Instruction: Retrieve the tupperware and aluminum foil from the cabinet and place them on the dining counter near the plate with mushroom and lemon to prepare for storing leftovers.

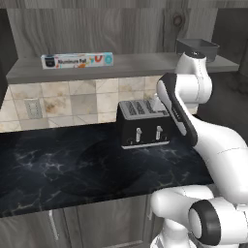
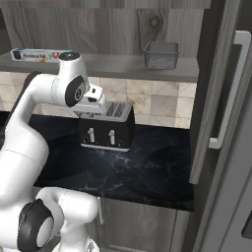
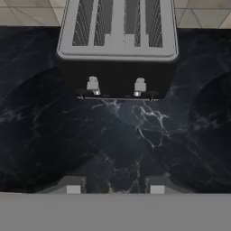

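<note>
Fingertips of the pincer (image 3: 113, 187) rise nearest the hand camera at 6 o'clock, spread apart with bare black bench (image 3: 117, 149) showing between them, pinching nothing; the toaster (image 3: 118, 49) stands beyond at 12 o'clock. From the right base view the hand hangs just in front of the toaster's top, at about 9 o'clock of it.

Both task things sit on the cabinet shelf (image 2: 113, 66): the tupperware (image 2: 161, 54) toward the shelf's right end, the aluminum foil (image 1: 77, 60) lying lengthwise toward its left end, well apart from each other.

Likely trouble, as I judge it: a straight rise from this low pose could catch the wrist or elbow under the shelf's front lip; the toaster stands close enough that a careless swing might knock it; the tub's thin walls could slip from a shallow pinch and tip off the shelf edge.

Open room lies over the bench at 9 o'clock of the toaster; the cabinet door (image 2: 216, 93) with its long handle hems the right side.
</note>
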Robot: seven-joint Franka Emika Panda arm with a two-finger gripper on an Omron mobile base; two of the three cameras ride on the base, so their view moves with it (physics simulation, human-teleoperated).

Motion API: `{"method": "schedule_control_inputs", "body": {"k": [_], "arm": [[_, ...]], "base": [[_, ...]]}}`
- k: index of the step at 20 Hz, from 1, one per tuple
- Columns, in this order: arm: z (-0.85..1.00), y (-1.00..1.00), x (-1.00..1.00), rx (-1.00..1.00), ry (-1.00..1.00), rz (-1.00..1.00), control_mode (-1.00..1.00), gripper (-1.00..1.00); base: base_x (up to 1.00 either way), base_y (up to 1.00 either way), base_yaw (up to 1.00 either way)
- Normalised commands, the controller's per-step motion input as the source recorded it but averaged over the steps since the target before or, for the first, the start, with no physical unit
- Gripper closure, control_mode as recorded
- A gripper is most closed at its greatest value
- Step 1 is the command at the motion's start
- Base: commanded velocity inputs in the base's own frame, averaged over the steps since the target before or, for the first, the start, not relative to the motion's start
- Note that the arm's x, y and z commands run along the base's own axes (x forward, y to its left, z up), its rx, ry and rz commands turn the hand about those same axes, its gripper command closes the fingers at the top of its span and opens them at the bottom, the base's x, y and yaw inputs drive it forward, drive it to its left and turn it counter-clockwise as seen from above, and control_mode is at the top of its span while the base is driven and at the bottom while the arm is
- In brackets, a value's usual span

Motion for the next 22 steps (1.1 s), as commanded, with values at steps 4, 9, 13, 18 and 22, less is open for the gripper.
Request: {"method": "schedule_control_inputs", "body": {"k": [4, 9, 13, 18, 22], "arm": [[0.00, 0.09, 0.00, -0.01, -0.05, 0.00, -1.00, -1.00], [0.14, 0.10, -0.12, -0.01, -0.31, 0.00, -1.00, -1.00], [0.45, 0.00, -0.13, 0.01, -0.48, 0.00, -1.00, -1.00], [0.55, 0.00, -0.01, 0.05, -0.50, 0.00, -1.00, -1.00], [0.53, -0.08, 0.00, 0.04, -0.34, 0.00, -1.00, -1.00]], "base": [[0.00, 0.00, 0.00], [0.00, 0.00, 0.00], [0.00, 0.00, 0.00], [0.00, 0.00, 0.00], [0.00, 0.00, 0.00]]}}
